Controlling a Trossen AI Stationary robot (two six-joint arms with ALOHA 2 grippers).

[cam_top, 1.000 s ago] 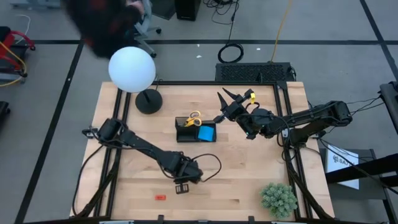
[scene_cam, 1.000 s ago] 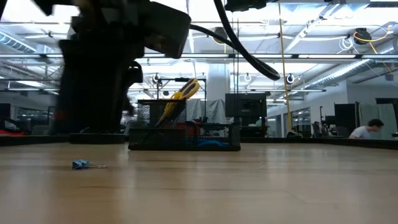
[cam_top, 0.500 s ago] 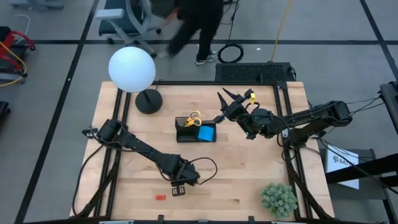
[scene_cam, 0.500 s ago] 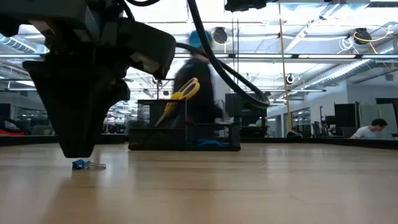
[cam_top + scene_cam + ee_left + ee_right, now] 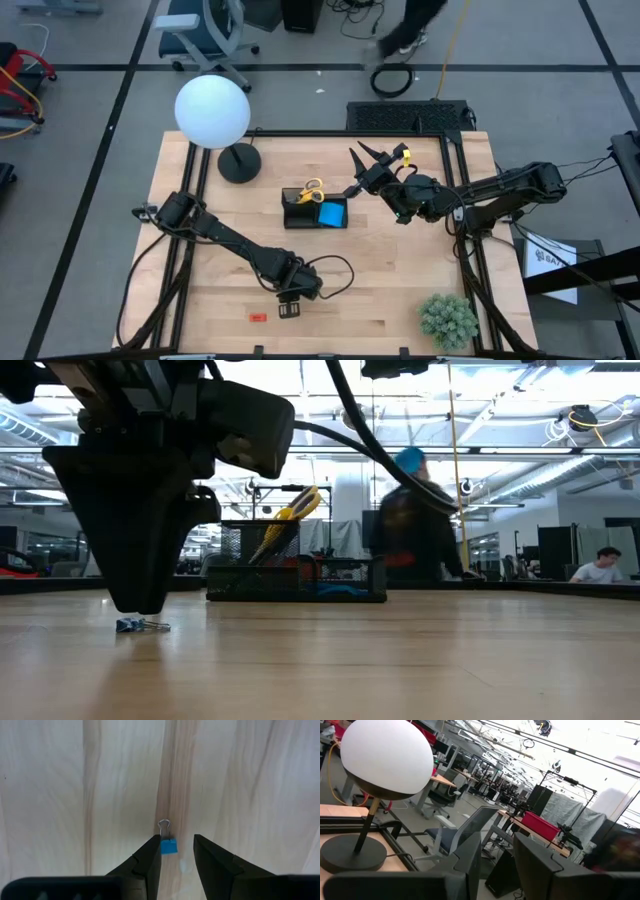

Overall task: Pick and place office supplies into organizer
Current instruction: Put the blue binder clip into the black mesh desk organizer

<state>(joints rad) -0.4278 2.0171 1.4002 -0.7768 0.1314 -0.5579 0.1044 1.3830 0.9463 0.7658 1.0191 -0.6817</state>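
Blue binder clip [image 5: 168, 846], one, between left pincer [image 5: 177, 851] fingers.

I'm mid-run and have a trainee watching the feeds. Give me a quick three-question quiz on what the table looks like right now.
1. True or false: the left gripper has open fingers over a small blue binder clip lying on the table.
2. Which item stands up out of the black organizer? A) yellow-handled scissors B) a stapler C) a ruler
3. Fill in: the right gripper is raised near the table's far edge, and its wrist view shows the white globe ____.

Key: 1 true; 2 A; 3 lamp
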